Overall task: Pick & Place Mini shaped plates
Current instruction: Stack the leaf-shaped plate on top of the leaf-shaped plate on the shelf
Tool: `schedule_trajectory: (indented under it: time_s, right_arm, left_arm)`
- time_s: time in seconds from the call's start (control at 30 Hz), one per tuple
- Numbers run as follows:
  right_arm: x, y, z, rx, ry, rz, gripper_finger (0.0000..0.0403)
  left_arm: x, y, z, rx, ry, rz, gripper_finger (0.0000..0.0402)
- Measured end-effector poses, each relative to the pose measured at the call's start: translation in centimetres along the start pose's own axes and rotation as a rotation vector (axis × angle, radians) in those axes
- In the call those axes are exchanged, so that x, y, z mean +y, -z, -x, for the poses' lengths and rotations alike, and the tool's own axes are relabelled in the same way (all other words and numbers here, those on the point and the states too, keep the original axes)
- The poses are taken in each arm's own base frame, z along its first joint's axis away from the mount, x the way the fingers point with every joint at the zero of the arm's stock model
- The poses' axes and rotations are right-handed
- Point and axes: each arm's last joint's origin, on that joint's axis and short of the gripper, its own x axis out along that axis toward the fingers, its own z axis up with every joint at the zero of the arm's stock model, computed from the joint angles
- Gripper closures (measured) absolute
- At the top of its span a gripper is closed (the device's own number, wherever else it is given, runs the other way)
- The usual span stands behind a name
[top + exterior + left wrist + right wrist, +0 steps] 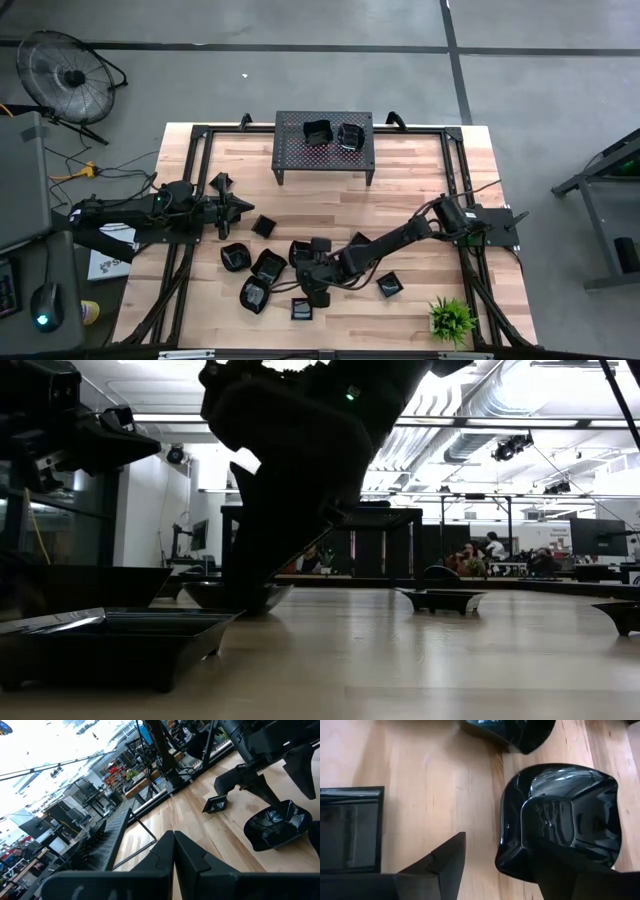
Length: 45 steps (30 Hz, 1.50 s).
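Observation:
Several glossy black mini plates (pixel 268 266) lie flat on the near middle of the wooden table, and two more (pixel 335 133) sit on top of the perforated stand (pixel 300 155). My right gripper (pixel 318 288) reaches down among them, open. In the right wrist view it (pixel 495 822) straddles the rim (pixel 502 850) of a rounded plate (pixel 570 785), one finger inside the dish and the other out over bare wood. A square plate (pixel 350 830) lies beside it. My left gripper (pixel 235 208) hovers shut (pixel 173 851) over the table's left part. My right gripper comes at the rounded plate from above, slanting. One finger (pixel 555 850) stands inside the hollow, and the other finger (pixel 447 857) is outside, apart from the rim. I cannot tell whether the inner finger touches the dish. The plate rests flat on the table.
The black perforated stand on legs stands at the far edge. A small green plant (pixel 452 318) sits at the near right corner. Black frame rails (pixel 190 190) run along the table's sides. Bare wood shows between the stand and the plates.

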Motion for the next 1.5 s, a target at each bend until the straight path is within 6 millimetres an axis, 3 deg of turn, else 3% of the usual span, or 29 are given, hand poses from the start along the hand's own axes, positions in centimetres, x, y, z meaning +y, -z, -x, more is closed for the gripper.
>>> schedule_trajectory:
  time_s: [0.57,1.07,1.5]
  right_arm:
    - [-0.7,0.1,-0.2,0.024,0.016,0.014,0.025]
    - [-0.6,0.3,-0.5,0.034,0.016,0.032,0.0264]
    - [-0.4,0.5,-1.2,0.04,-0.009,0.025,0.033]
  left_arm:
    - [0.0,0.0,0.0,0.0,0.0,0.0,0.0399]
    - [0.0,0.0,0.0,0.001,0.0,0.0,0.0399]
    - [0.0,0.0,0.0,0.001,0.0,0.0,0.0399]
